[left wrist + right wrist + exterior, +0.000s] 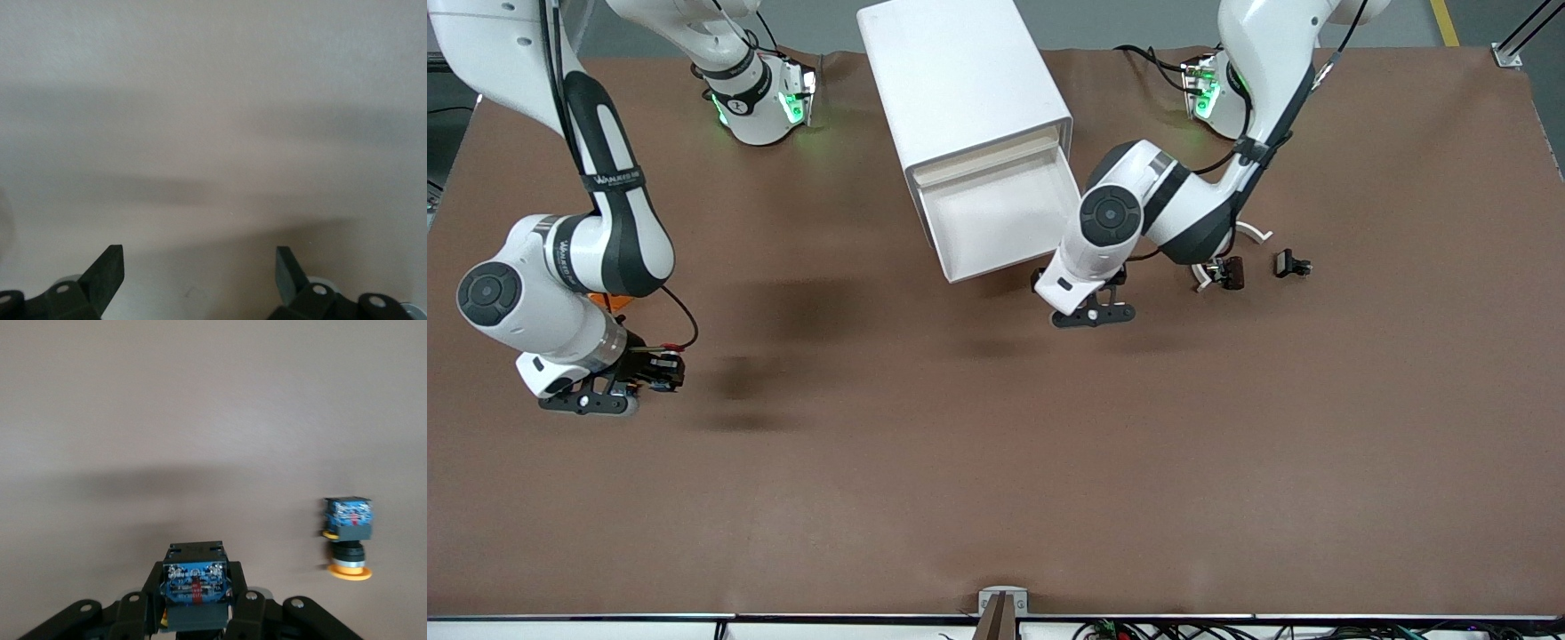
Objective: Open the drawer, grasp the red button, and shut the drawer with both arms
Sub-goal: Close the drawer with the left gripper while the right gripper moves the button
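The drawer (996, 222) is standing pulled out of the white cabinet (960, 80), which is lying in the middle of the table (996, 498) between the two arm bases. Its white floor is showing, and it is the only drawer showing pulled out.

Two arms are working, each with one gripper. The right gripper (618, 391) is hanging over bare table toward the right arm's end, well apart from the cabinet. It is clamping the button (665, 369) between its fingers. The left gripper (1092, 313) is hovering over the table just beside the drawer's front corner, with its jaws spread wide and nothing between them.

Toward the left arm's end, two small dark parts are lying near each other, one (1230, 271) and another (1291, 264), with a white curved piece (1254, 233) beside them.

The right wrist view is showing two buttons. One is the button (195, 580) gripped by the right gripper (195, 607), its blue-and-red back facing the camera and its cap hidden. The other is a yellow-capped button (348, 533) lying on the table nearby, which the front view is not showing. The left wrist view is giving only the left gripper (200, 260) and plain surface.

White lettering is running along the black bands on the right arm, but it is too small to read with certainty.
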Tool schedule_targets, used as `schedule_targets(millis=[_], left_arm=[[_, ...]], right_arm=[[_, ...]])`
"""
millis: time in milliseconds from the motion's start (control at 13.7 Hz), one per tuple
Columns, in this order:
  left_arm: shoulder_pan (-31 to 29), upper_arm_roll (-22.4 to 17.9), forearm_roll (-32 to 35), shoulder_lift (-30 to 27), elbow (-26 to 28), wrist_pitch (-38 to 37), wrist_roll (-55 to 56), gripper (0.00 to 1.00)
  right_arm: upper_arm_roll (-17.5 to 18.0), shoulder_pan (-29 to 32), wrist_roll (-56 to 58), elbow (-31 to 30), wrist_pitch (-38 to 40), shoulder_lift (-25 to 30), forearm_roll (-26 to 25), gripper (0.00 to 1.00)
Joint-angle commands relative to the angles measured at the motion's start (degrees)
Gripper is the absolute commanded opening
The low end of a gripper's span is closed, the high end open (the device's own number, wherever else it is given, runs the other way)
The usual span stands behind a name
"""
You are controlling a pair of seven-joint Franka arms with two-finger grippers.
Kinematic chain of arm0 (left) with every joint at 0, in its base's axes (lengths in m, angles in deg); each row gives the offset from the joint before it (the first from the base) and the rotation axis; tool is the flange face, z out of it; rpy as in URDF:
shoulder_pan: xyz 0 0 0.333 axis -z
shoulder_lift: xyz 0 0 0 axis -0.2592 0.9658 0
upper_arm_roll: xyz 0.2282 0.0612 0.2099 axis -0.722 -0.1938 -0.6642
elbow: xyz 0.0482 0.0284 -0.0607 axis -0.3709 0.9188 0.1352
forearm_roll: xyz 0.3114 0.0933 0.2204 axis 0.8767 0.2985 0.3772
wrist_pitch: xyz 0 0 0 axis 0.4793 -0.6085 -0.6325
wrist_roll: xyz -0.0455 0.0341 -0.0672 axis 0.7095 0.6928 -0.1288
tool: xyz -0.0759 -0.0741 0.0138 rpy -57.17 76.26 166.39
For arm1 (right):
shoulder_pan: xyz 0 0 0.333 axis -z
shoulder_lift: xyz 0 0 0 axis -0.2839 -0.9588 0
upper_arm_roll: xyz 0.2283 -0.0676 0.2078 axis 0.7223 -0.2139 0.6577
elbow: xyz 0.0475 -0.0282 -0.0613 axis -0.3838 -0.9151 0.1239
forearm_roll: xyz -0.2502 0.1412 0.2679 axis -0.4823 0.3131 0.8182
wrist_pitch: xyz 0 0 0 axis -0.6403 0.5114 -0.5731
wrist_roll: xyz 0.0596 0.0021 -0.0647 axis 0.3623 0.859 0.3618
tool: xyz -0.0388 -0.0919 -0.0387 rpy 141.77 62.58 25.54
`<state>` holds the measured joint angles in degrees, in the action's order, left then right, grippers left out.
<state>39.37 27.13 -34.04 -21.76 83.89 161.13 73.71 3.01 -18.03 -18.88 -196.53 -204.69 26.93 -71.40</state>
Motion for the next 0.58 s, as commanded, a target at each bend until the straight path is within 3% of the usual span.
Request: schedule_targets(millis=[0, 509], left_arm=[[1.0, 0.3, 0.1, 0.6, -0.4, 0.5, 2.1, 1.0], [2.7, 5.5, 0.1, 0.4, 0.6, -0.5, 11.3, 1.0]], right_arm=[[1.6, 2.9, 1.2, -2.1, -2.3, -0.9, 0.8, 0.0], [1.6, 3.2, 2.2, -1.4, -9.3, -6.8, 2.4, 0.0]])
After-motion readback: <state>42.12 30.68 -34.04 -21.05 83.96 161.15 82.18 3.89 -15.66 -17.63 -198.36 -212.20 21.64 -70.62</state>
